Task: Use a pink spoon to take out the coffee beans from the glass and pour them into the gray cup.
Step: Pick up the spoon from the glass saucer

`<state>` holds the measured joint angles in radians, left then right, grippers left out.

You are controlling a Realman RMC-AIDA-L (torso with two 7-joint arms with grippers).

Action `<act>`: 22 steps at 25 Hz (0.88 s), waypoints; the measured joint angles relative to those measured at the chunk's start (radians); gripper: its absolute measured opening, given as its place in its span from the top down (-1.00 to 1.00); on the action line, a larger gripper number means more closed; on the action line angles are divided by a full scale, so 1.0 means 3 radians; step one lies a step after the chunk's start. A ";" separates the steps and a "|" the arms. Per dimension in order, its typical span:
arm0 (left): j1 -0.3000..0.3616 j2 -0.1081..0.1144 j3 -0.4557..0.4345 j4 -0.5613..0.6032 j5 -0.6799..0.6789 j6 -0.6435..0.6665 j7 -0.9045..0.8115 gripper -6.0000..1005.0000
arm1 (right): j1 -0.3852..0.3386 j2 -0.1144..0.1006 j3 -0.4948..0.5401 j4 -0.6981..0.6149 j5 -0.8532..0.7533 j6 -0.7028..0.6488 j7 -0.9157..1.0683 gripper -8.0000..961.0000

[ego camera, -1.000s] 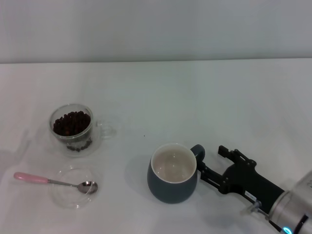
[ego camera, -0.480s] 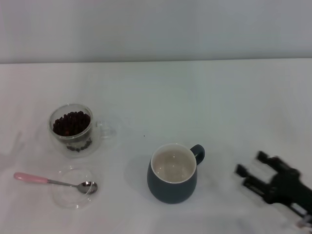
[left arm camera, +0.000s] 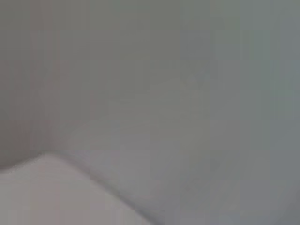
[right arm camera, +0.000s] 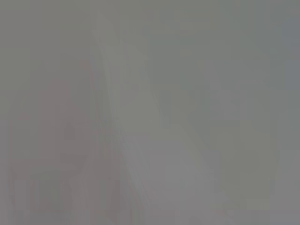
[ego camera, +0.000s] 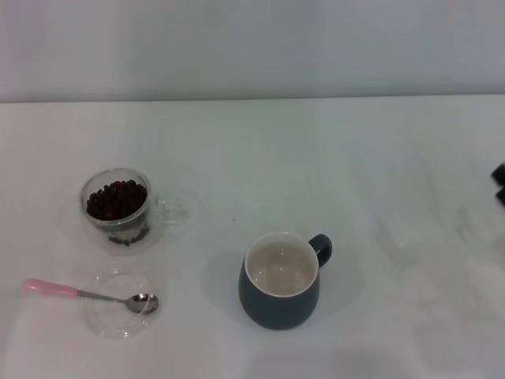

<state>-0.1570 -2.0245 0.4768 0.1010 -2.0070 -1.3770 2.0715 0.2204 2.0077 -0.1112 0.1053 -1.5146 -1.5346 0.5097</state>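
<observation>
My right claw [ego camera: 499,183] shows only at the table's right edge; whether it is apart, I cannot tell. My left one is unseen. The pink spoon [ego camera: 88,294] lies with its bowl in the dish [ego camera: 102,320], handle free for grasping.

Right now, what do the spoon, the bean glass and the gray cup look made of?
Pink spoon: shiny metal bowl and stem with a glint; matte pale pink handle, plastic or ceramic, can't tell.
Glass: clear glass, apparently double-walled; the coffee beans show through.
Gray cup: likely glazed ceramic, dark blue-gray outside, cream inside.

A plain grey blur fills the left wrist view, with a paler patch [left arm camera: 42,192] at one corner.
</observation>
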 joint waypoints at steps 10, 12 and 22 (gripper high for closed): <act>0.0216 0.0110 0.0001 0.0126 0.0830 0.0029 -0.1358 -0.70 | 0.0260 0.0001 0.0452 -0.0134 0.0005 0.0080 -0.0014 -0.76; 0.0169 0.0103 0.0001 0.0127 0.1001 0.0018 -0.1417 -0.70 | 0.0328 0.0002 0.0453 -0.0156 0.0005 0.0145 -0.0014 -0.76; -0.0016 0.0048 0.0000 0.0129 0.1312 0.0024 -0.1427 -0.69 | 0.0408 0.0006 0.0458 -0.0177 0.0009 0.0269 -0.0013 -0.76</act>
<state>-0.1618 -2.0101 0.4769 0.1397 -1.6134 -1.3699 1.6434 0.3429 2.0095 0.0262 0.0522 -1.5119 -1.4539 0.5058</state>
